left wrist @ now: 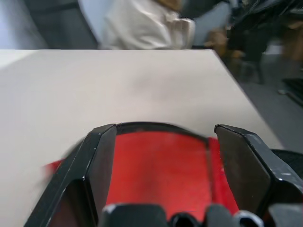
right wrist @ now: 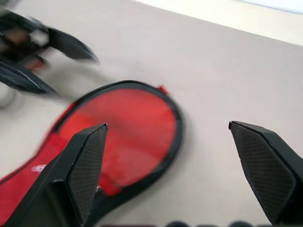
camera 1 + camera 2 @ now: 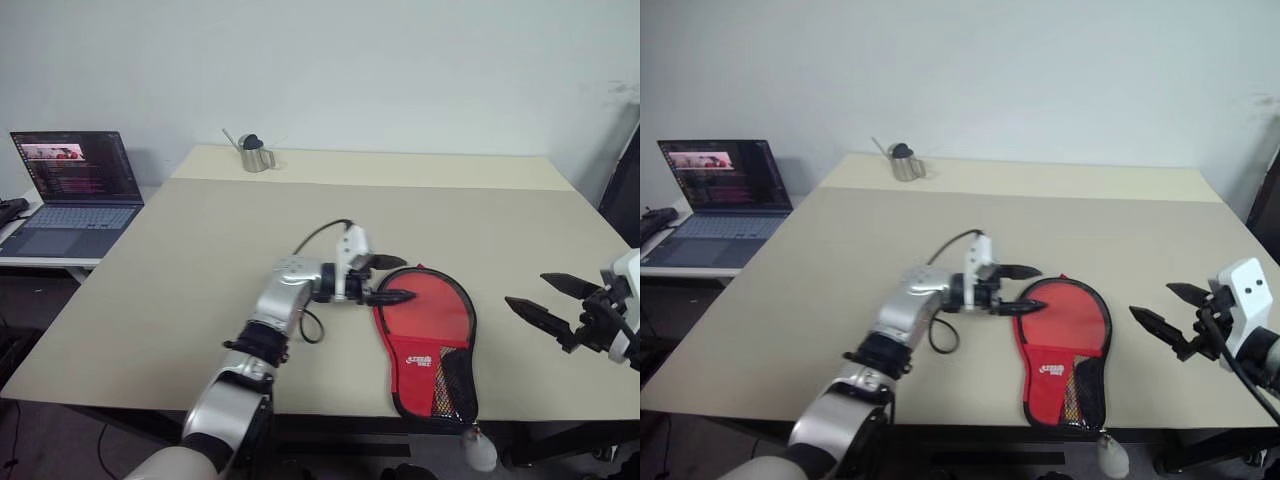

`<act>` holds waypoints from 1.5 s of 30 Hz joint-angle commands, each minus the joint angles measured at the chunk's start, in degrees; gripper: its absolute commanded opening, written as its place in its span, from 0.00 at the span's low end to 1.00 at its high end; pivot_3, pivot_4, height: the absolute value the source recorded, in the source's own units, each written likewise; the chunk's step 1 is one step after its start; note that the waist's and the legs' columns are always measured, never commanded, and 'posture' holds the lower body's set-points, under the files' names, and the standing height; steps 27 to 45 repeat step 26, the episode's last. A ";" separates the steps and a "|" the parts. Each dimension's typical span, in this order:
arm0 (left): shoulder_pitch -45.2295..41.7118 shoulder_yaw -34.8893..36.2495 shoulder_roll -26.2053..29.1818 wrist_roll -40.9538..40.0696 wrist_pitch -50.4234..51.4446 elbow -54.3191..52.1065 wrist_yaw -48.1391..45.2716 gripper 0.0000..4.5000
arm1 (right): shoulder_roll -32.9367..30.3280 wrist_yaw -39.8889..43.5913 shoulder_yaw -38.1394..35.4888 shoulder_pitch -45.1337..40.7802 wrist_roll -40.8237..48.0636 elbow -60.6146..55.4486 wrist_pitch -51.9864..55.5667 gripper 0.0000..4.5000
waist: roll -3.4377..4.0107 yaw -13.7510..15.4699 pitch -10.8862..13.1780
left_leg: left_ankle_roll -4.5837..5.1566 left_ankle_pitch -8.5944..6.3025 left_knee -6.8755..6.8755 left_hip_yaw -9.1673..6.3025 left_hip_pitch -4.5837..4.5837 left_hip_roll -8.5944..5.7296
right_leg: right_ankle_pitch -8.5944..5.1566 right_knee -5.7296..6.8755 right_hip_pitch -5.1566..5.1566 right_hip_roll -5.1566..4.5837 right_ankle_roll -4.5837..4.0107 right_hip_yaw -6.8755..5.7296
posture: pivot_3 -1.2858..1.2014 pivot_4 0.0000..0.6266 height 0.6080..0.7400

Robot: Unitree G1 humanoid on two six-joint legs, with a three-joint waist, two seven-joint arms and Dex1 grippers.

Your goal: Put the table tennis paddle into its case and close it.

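Our red case (image 3: 425, 340) lies flat near the front edge of the tabletop (image 3: 200, 260), handle end toward us. Our left gripper (image 3: 390, 279) hangs open beside its round end. Our right gripper (image 3: 545, 300) waits open, well apart. We cannot tell where the paddle is; we guess it is inside.

head overhead, wrists close, sharing case (image 3: 425, 340)

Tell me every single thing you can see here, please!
case: one, red with black trim, white logo and mesh pocket, flat at the table's near edge.
table: one, beige, filling the middle.
metal cup: one, silver, far table edge.
laptop: one, dark, screen lit, on a side desk at left.
left end effector: black fingers open, at the case's left rim.
right end effector: black fingers open, right of the case, apart from it.
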 commanded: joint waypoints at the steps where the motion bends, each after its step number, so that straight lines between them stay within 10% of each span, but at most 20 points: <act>1: 0.79 3.22 4.65 -2.76 2.67 -4.66 0.39 0.80 | -1.10 3.95 1.25 -4.14 -3.00 5.01 -2.78 0.99 | 0.00 -0.15 0.00 | 0.00 0.00 0.00 0.00 0.00 0.01 | 0.00 0.00 -0.01 0.01 0.00 0.00 | 0.52 0.24 1.00; 19: 1.87 1.74 7.27 -1.66 1.75 -8.68 9.15 0.80 | -3.88 16.32 -2.55 -6.59 -15.08 24.54 -9.48 0.99 | 0.01 0.85 0.00 | 0.00 0.00 0.03 0.16 -0.02 -0.03 | 0.03 0.05 -0.03 0.00 0.05 0.15 | 0.52 0.24 1.00; 45: 2.68 1.01 6.46 0.16 -2.06 -3.92 11.35 0.80 | -2.35 14.15 -5.26 -3.28 -14.09 16.81 -3.87 0.99 | 0.03 0.49 -0.01 | 0.00 0.00 0.03 0.19 0.08 0.01 | 0.03 0.23 -0.08 0.04 0.06 0.23 | 0.52 0.24 1.00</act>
